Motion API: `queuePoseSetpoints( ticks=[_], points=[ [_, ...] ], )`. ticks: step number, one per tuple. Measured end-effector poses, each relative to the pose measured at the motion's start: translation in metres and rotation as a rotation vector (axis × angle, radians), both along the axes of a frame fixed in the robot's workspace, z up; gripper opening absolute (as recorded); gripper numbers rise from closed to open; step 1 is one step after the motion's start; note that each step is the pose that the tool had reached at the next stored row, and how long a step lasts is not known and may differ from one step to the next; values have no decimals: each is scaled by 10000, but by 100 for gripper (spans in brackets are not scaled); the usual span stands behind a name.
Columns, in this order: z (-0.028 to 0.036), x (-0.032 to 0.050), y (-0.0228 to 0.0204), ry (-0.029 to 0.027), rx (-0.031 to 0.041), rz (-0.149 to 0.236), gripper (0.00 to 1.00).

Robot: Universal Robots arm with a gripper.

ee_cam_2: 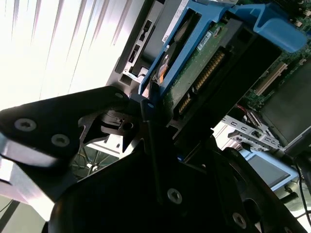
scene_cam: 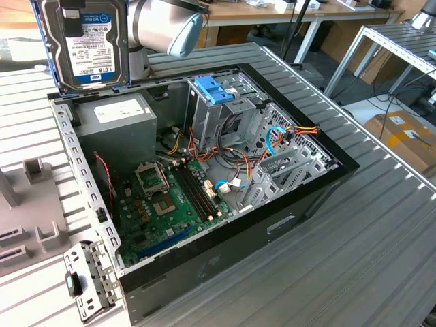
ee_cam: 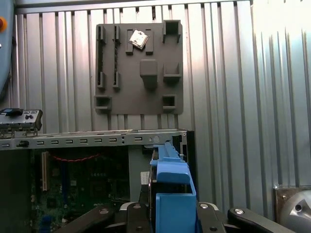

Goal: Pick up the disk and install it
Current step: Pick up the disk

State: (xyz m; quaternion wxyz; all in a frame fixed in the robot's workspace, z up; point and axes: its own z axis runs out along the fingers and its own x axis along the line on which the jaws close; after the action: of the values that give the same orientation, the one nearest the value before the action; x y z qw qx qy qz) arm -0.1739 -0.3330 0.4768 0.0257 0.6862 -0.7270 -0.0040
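an open black computer case lies on its side on a ribbed metal desk. directions below read as a clock face laid over the exterior view.

the disk hangs in the air at eleven o'clock, above the case's far corner and touching nothing below it. it stands upright with its white label facing the camera and blue rails along both long edges. the grey joint of the robot arm sits just beside it at twelve o'clock.

in the second wrist view the black end effector is pinched onto the disk, whose green circuit-board side and blue rail show. in the first wrist view the blue rail rises between the end effector's two black fingers.

inside the case, a grey power supply with a white sticker sits at ten o'clock. a green motherboard fills the seven o'clock part. a light-blue tray stands at twelve o'clock, and metal bays with red, yellow and black cables lie at two o'clock.

a grey fixture plate with raised slots lies on the desk beside the case, at eight o'clock, with a small silver square part on it. a metal bracket sits at the case's near corner, at seven o'clock.
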Motion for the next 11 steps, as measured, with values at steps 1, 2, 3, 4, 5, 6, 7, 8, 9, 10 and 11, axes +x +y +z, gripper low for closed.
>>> queuePoseSetpoints(
  ticks=[1, 2, 3, 4, 5, 6, 7, 8, 9, 10, 11],
  points=[
    [0, 15, 0, 0, 0, -1, 36],
    [0, 24, 0, 0, 0, 0, 36],
    [0, 33, 0, 0, 0, 0, 36],
    [-1, 47, 0, 0, 1, 0, 36],
    [-1, 56, 0, 0, 0, 0, 36],
    [0, 66, 0, 0, 0, 0, 36],
    [0, 77, 0, 1, 0, 0, 36],
    [-1, 84, 0, 0, 0, 0, 36],
    [-1, 106, 0, 0, 0, -1, 36],
    [-1, 119, 0, 1, 0, 0, 36],
    [-1, 131, 0, 1, 0, 0, 36]
  ],
)
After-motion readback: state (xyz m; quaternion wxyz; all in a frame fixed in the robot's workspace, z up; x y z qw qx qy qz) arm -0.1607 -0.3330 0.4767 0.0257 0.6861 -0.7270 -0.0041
